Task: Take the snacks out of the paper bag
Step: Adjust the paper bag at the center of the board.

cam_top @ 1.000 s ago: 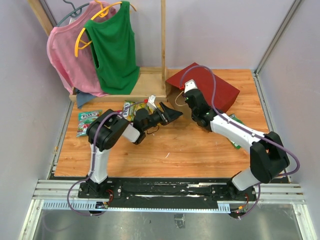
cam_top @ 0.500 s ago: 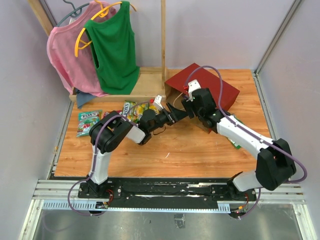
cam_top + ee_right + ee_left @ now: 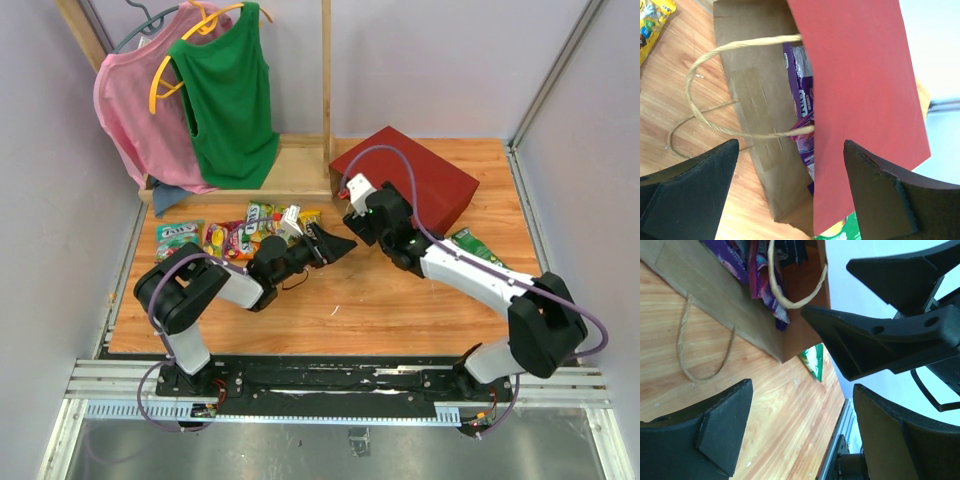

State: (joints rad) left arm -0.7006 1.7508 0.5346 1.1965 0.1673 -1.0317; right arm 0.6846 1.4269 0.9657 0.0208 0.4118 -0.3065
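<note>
Snacks [image 3: 801, 95] sit inside the bag [image 3: 420, 175], which lies on its side far right, mouth facing left. I fear my right gripper [image 3: 352, 215], jaws wide at the mouth, may snag the handle [image 3: 715, 55] or knock my left gripper [image 3: 335, 245], also wide and empty, just beside it.

Two arms meet at the centre of the scene. The left arm [image 3: 215, 278] rises from its base at the near left, folds at the elbow and stretches its forearm low to the right. The left gripper [image 3: 340, 243] lies almost level, jaws spread wide, nothing between its fingers [image 3: 722, 427]. The right arm [image 3: 470, 275] comes from the near right, bent sharply at the elbow, forearm running left. The right gripper [image 3: 352, 222] points left, just beside the left one's tips, jaws equally wide, fingers [image 3: 690, 190] empty.
</note>
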